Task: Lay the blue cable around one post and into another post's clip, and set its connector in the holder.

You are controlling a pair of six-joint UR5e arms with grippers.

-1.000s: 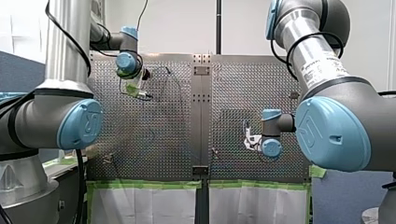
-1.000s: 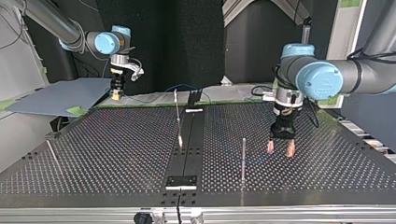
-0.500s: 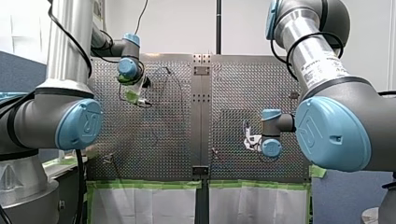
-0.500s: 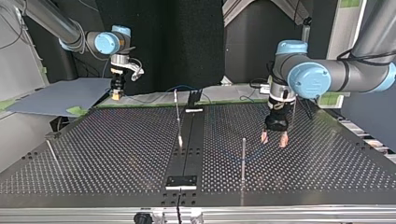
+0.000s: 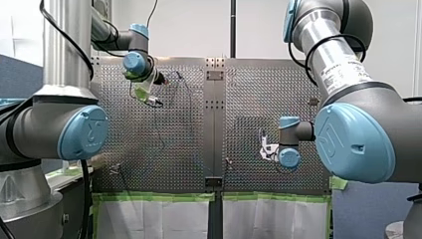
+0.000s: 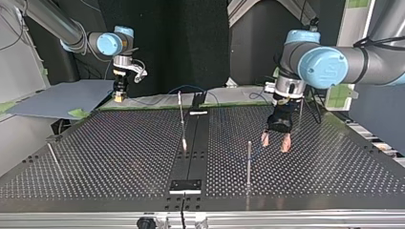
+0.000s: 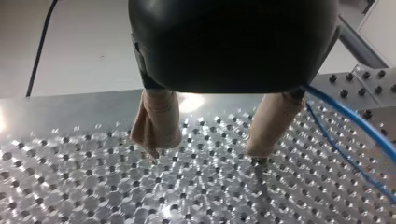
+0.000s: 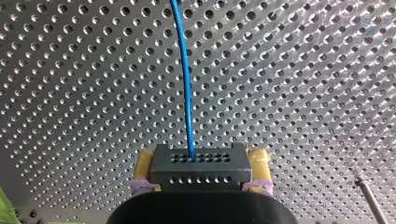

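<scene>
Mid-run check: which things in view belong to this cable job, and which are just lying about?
Job: blue cable; connector, held in my right gripper; centre post; nearer post; my left gripper, open.
Lying about: grey sheet and green tape, off the table at the top view's left.

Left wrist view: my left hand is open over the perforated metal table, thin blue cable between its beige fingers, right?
No: the left wrist view shows the thin blue cable beside my open left hand, outside its beige fingers; nothing lies between them.
</scene>
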